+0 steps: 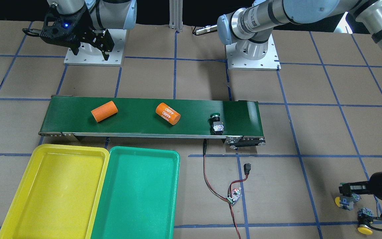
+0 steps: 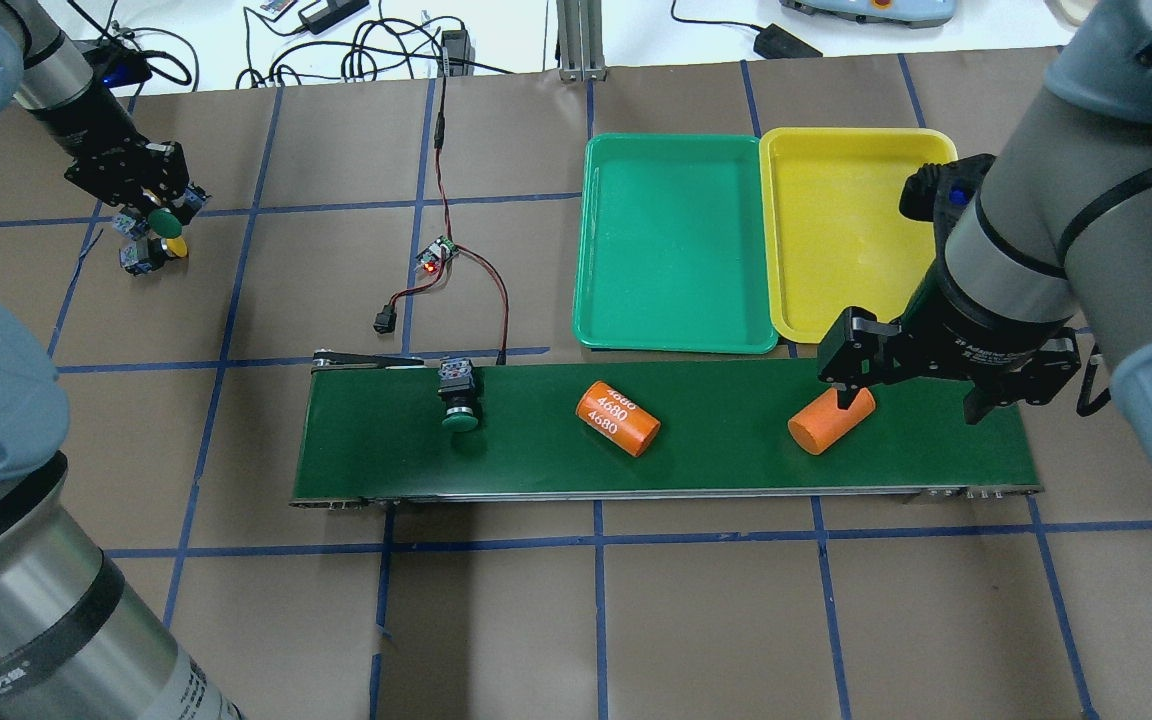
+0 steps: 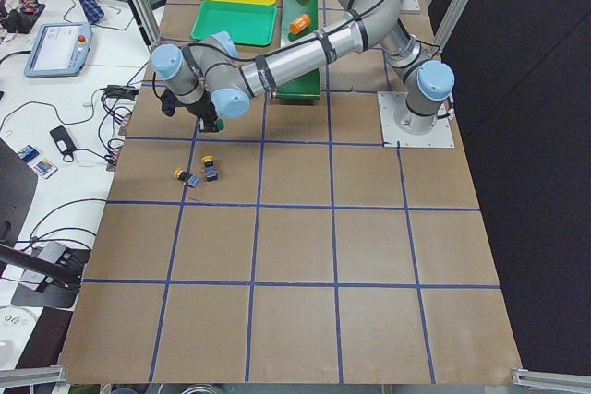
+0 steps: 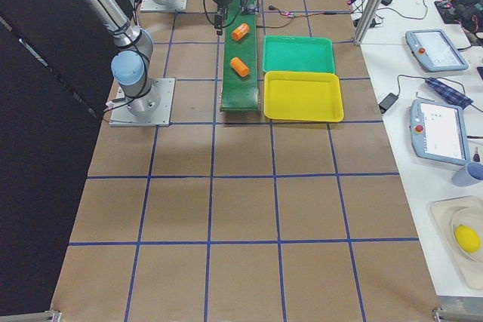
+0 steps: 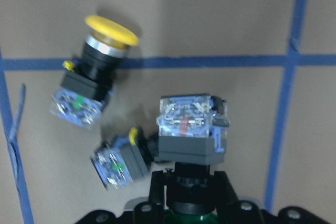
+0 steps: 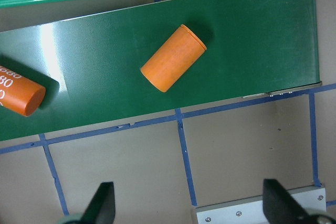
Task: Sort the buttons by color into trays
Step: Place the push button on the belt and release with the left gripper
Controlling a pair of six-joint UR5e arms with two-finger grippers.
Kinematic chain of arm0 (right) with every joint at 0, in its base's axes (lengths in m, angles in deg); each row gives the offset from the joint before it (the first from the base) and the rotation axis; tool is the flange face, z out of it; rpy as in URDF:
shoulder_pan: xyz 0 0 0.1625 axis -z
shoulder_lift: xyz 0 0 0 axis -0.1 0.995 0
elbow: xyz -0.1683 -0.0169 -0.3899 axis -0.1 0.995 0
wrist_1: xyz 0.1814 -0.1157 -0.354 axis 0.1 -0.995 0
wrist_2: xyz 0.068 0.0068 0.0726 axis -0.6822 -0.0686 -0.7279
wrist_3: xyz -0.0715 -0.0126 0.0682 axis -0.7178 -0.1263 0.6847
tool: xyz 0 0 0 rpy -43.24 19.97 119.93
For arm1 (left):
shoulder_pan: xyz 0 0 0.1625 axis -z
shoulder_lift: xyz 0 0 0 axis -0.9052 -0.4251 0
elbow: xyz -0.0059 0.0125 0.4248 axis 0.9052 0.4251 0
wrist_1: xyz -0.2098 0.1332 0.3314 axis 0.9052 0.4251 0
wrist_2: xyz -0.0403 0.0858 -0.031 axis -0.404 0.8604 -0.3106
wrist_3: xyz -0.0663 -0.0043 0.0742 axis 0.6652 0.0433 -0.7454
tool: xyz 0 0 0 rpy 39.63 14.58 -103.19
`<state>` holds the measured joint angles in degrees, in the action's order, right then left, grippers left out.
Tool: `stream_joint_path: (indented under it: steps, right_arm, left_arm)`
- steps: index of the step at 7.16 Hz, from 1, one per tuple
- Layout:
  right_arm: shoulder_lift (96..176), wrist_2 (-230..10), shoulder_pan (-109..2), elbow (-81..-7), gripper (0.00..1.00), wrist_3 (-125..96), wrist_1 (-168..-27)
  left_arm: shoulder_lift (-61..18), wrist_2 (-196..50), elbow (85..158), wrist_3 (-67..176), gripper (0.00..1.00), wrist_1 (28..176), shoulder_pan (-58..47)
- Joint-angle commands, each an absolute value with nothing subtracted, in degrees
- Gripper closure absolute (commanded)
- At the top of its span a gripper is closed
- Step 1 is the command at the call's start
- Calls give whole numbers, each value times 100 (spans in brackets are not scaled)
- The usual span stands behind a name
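Left gripper pinches a green button by its cap end, body projecting beyond the jaws, above two yellow buttons. In the overhead view the green tray lies at 3 o'clock, well apart; the spread right gripper hangs nearer it.

Plain orange cylinder, numbered orange cylinder on conveyor belt
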<state>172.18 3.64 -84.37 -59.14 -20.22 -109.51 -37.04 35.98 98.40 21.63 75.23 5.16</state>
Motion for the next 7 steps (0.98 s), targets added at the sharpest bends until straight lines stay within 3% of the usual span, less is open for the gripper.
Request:
stream_joint_path:
  steps: [1, 4, 7]
  right_arm:
    - [17211, 388, -8443, -5915, 0, -1977, -10953]
    - [17219, 353, -8443, -5915, 0, -2020, -10944]
    - [17202, 387, -8443, -5994, 0, -2038, -10962]
  left_arm:
    - [-2765, 3537, 10995, 3008, 88, 7568, 1177]
    - [-1648, 3598, 13158, 3553, 92, 6140, 1582]
    - [-1084, 4009, 13672, 3968, 92, 6003, 2311]
